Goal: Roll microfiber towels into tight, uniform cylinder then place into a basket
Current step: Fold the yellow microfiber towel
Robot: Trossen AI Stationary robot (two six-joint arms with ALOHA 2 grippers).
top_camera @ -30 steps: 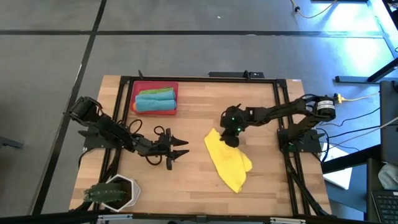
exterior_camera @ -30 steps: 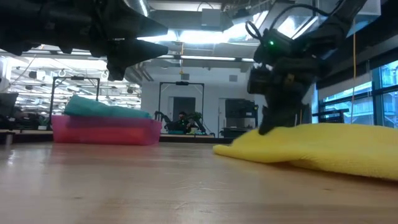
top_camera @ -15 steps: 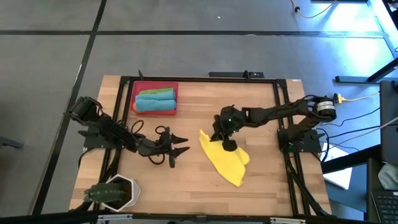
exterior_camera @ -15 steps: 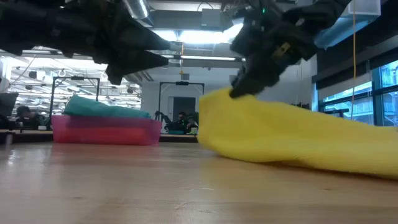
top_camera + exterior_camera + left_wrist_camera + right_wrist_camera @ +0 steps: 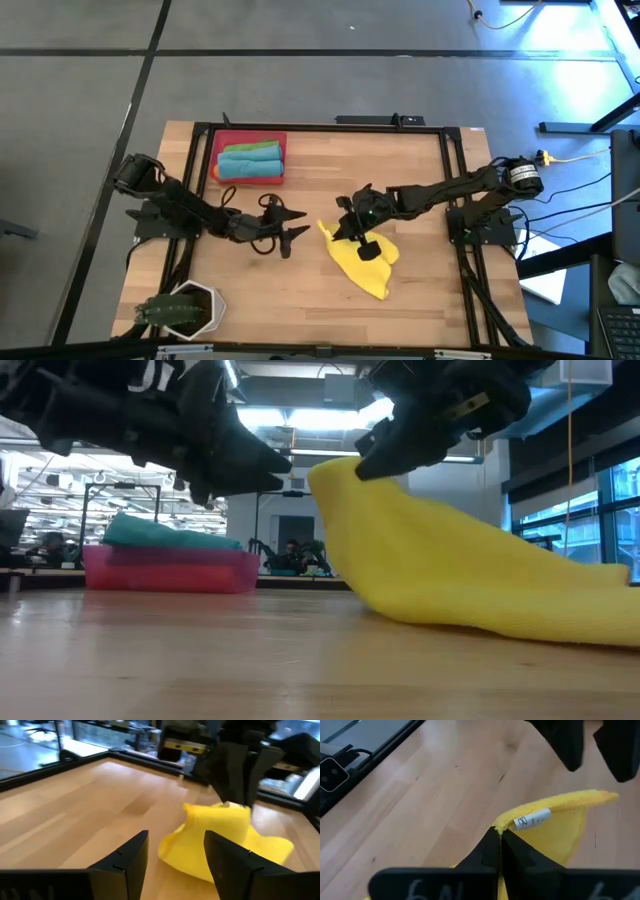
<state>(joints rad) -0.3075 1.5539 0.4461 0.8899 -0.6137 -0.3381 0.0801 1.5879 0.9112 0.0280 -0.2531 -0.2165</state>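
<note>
A yellow towel [image 5: 366, 266] lies near the table's middle, one end raised [image 5: 400, 550]. My right gripper [image 5: 341, 231] is shut on that raised end [image 5: 499, 840]. My left gripper [image 5: 298, 226] hovers open just left of the towel, above the table, its fingers [image 5: 125, 857] pointing at it without touching. The red basket [image 5: 248, 135] stands at the far left with teal [image 5: 240, 165] and green [image 5: 262, 148] towels rolled inside. My right gripper pinches the yellow towel's edge [image 5: 506, 826] between its two fingers, near a corner and beside the white label [image 5: 532, 818]. The fingers come slanting down from the table's right. The held end hangs lifted [image 5: 335, 472]; the rest slopes down onto the table [image 5: 560, 615].
A white hexagonal pot with a plant [image 5: 182, 310] stands at the near left corner. A black frame [image 5: 450, 180] runs round the tabletop. Bare wood lies between the basket and the towel and along the near edge.
My right gripper has risen and gone toward the table's left and near edge, rolling its wrist and taking the towel's end with it. That end is now lifted and drawn over toward the left, while the towel's near end stays on the table. My left gripper has swung slightly toward the towel.
</note>
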